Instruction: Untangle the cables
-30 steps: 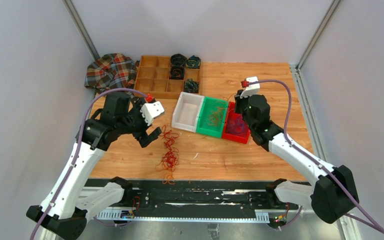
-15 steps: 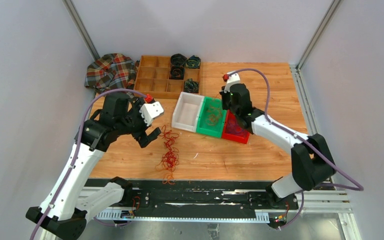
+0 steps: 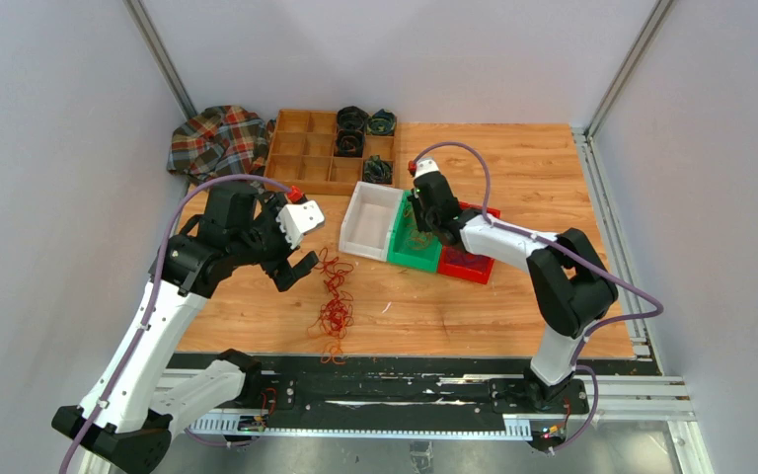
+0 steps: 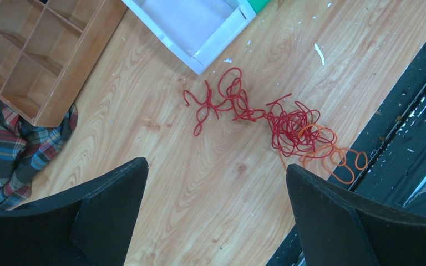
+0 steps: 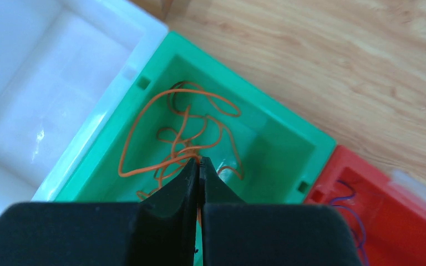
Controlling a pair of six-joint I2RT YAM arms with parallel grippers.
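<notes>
A tangle of red and orange cables (image 4: 288,124) lies loose on the wooden table (image 3: 533,168), lower centre of the top view, just below the white bin (image 3: 358,215); the left gripper (image 4: 216,213) hovers over it at centre left, fingers wide apart, holding nothing. At upper centre the right gripper (image 5: 199,166) hangs over the green bin (image 5: 288,133), fingers pressed together; whether a strand is pinched between them cannot be told. A looped orange cable (image 5: 184,145) lies inside that bin; a purple cable (image 5: 348,194) shows in the red bin (image 5: 410,233) at its right.
</notes>
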